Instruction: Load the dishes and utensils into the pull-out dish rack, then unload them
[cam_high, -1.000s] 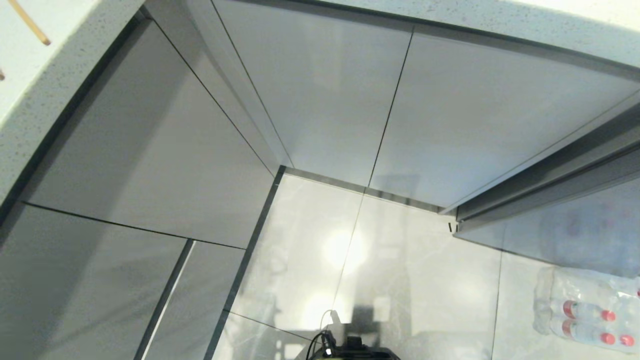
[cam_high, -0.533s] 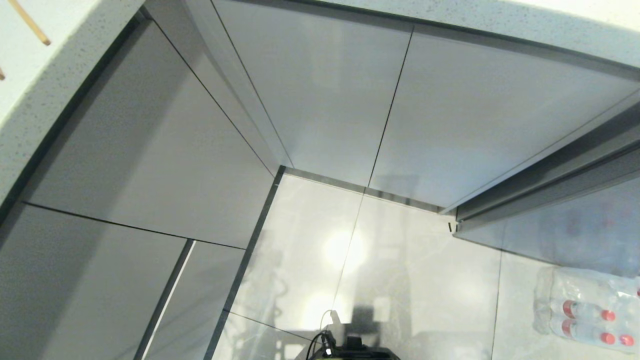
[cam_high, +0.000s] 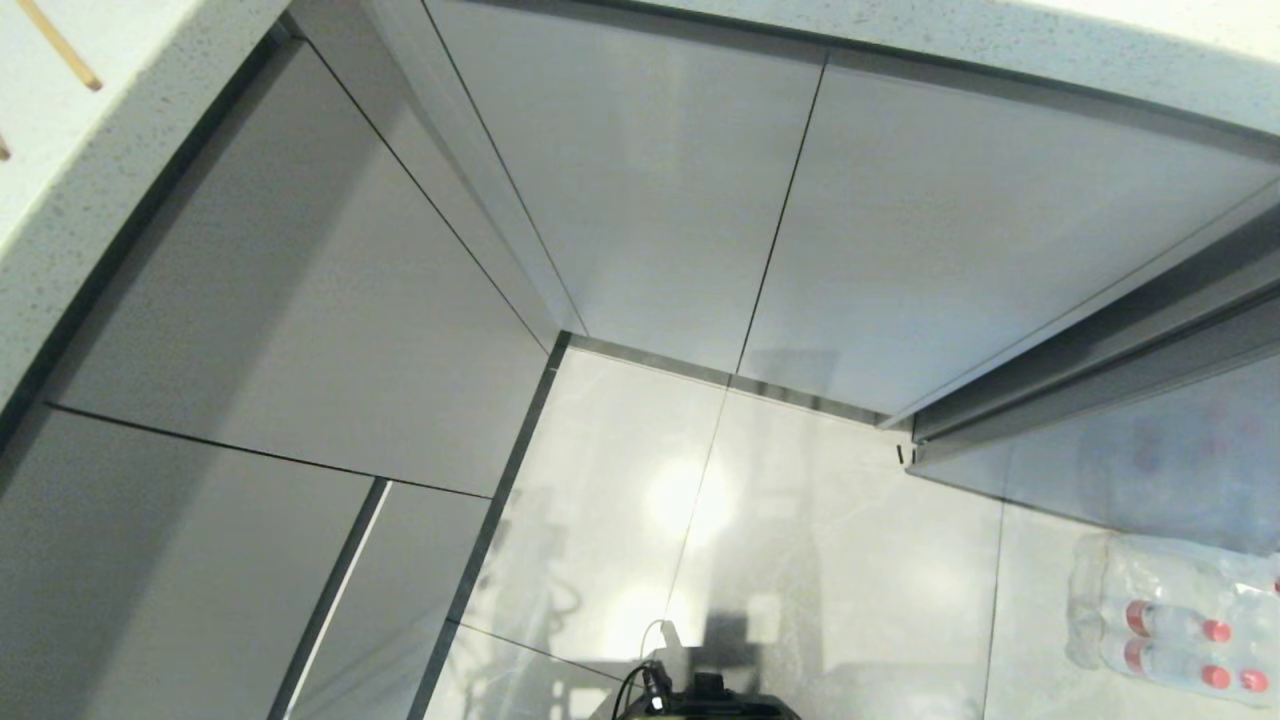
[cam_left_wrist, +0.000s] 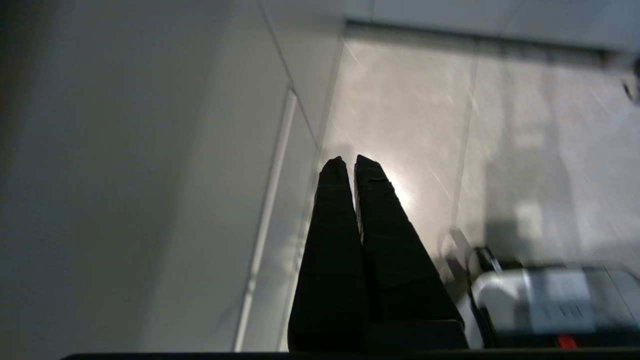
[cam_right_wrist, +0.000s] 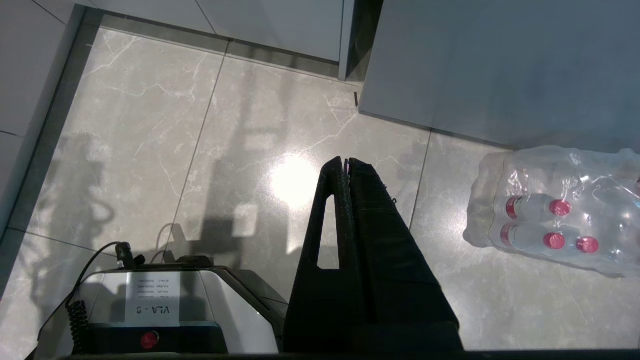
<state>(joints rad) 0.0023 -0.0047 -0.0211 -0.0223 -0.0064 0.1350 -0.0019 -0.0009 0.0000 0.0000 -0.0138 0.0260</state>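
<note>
Closed pale cabinet fronts fill the head view. A narrow front (cam_high: 450, 170) sits flush in the corner; the pull-out dish rack's basket is hidden. The end of a thin wooden chopstick (cam_high: 60, 45) lies on the speckled countertop (cam_high: 110, 140) at the far left. The dishes and the fork are out of view. Neither arm shows in the head view. My left gripper (cam_left_wrist: 350, 162) is shut and empty, low over the tile floor beside the left cabinets. My right gripper (cam_right_wrist: 346, 161) is shut and empty too, hanging over the floor.
A shrink-wrapped pack of red-capped water bottles (cam_high: 1170, 620) (cam_right_wrist: 555, 210) lies on the floor at the right. My base (cam_high: 700, 700) (cam_right_wrist: 165, 305) stands at the near edge. A tall grey panel (cam_high: 1100, 340) juts out at the right.
In the head view nothing has moved; only faint reflections in the glossy floor by the left cabinets have shifted.
</note>
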